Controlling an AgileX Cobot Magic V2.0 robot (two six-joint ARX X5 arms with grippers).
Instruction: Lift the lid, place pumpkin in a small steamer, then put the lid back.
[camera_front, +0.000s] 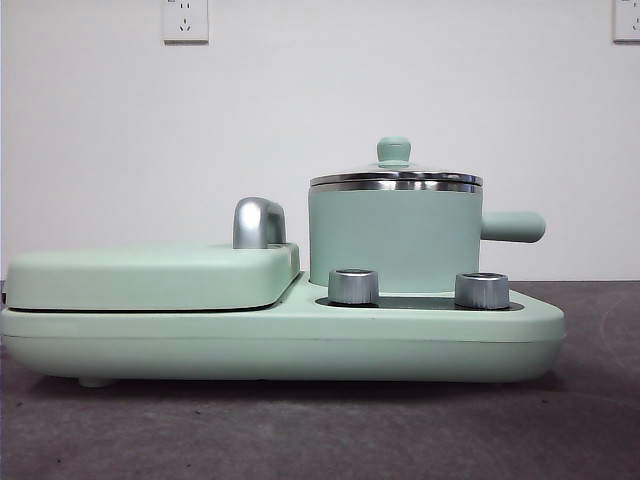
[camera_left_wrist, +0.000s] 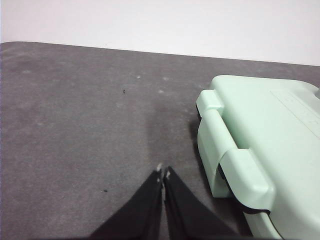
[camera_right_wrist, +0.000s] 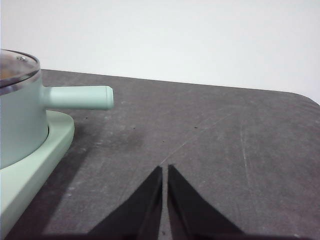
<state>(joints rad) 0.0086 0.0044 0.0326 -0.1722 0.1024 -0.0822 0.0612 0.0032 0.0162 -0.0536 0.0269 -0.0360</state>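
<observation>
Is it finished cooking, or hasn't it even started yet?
Hard to tell. The lid sits on the small steamer, and no pumpkin shows outside; something orange may glint under the glass in the right wrist view. Nothing is in hand: the left gripper and right gripper hover shut, empty, over the table.

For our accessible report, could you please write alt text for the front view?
A mint-green small steamer with its lid on stands on a long appliance base behind two silver knobs, beside a flat griddle cover. No arm or pumpkin shows.
</observation>
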